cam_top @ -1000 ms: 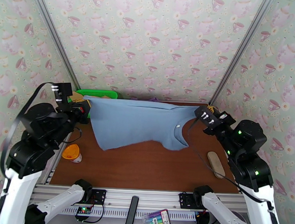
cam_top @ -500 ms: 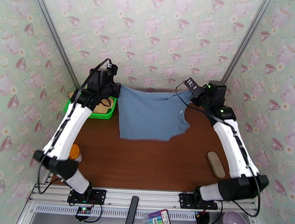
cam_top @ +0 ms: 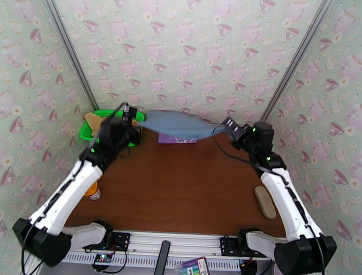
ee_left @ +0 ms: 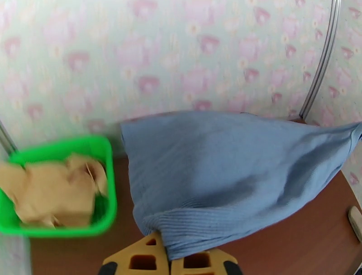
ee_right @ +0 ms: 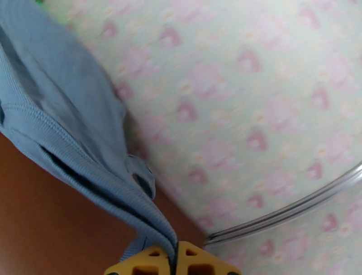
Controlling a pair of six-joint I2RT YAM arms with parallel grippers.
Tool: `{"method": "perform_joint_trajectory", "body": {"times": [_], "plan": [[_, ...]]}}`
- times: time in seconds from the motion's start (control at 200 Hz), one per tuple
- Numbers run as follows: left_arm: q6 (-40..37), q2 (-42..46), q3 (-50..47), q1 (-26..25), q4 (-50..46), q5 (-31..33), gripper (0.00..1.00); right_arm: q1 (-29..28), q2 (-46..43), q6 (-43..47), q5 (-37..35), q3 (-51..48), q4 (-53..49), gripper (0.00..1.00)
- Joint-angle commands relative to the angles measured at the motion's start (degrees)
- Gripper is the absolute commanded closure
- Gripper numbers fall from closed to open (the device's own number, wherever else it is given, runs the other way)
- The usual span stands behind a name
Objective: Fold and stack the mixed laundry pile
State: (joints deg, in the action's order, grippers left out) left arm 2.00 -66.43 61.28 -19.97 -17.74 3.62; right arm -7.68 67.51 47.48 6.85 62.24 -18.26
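So the left gripper (ee_left: 169,257) and right gripper (ee_right: 174,251) are each clamped on an edge of the blue shirt (cam_top: 179,124), stretched at the far side over the purple shirt (cam_top: 177,139). Mid-fold, I'd say; next needs lowering it flat, evenly.

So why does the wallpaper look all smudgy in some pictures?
Left wrist view: the wallpaper and green basket are smeared, probably motion blur, while the blue shirt looks sharper. Right wrist view: wallpaper soft, shirt hem crisp. Top view: mostly sharp, only the shirt and arms slightly smeared.
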Motion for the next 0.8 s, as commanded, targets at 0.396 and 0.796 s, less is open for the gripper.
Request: {"method": "perform_joint_trajectory", "body": {"times": [0.396,0.796], "plan": [[25.4,1.1,-38.1,-6.0,18.1,10.5,1.00,-17.0,4.5,-4.9,-18.3,-17.4,-13.4,1.00],[27.5,12.8,-39.0,-5.7,8.0,14.4,1.00,-18.5,-0.5,-4.8,-29.8,-13.0,-29.0,1.00]]}}
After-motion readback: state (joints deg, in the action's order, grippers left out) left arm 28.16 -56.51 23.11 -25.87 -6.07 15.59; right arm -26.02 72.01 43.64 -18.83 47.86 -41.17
